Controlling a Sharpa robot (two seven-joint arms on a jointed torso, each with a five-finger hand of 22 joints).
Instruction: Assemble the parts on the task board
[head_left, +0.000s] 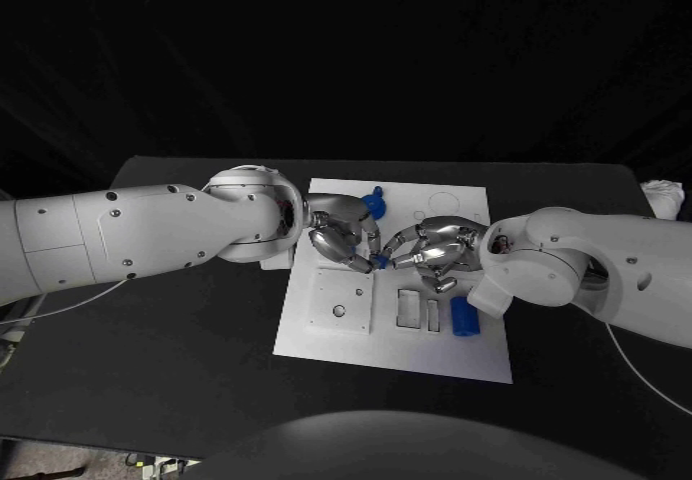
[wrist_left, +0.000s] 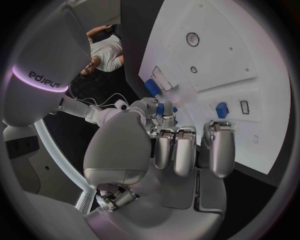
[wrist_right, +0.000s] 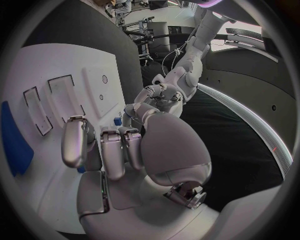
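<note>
The white task board (head_left: 483, 350) lies mid-table. My left hand (head_left: 342, 236) and right hand (head_left: 436, 252) meet fingertip to fingertip above its middle. Between those tips sits a small blue part (head_left: 379, 262), pinched from both sides. The left wrist view shows that part (wrist_left: 161, 108) at the right hand's fingers, past my left hand (wrist_left: 185, 150). In the right wrist view the part (wrist_right: 117, 121) lies just beyond my right hand (wrist_right: 112, 147). A blue cylinder (head_left: 463, 316) lies on the board's right side, and another blue part (head_left: 375, 203) stands at its far edge.
Two rectangular slots (head_left: 420, 309) are cut into the board beside the cylinder, and a raised square plate with holes (head_left: 342, 300) sits to their left. A drawn circle (head_left: 443, 203) shows near the far edge. Black table (head_left: 173, 340) surrounds the board.
</note>
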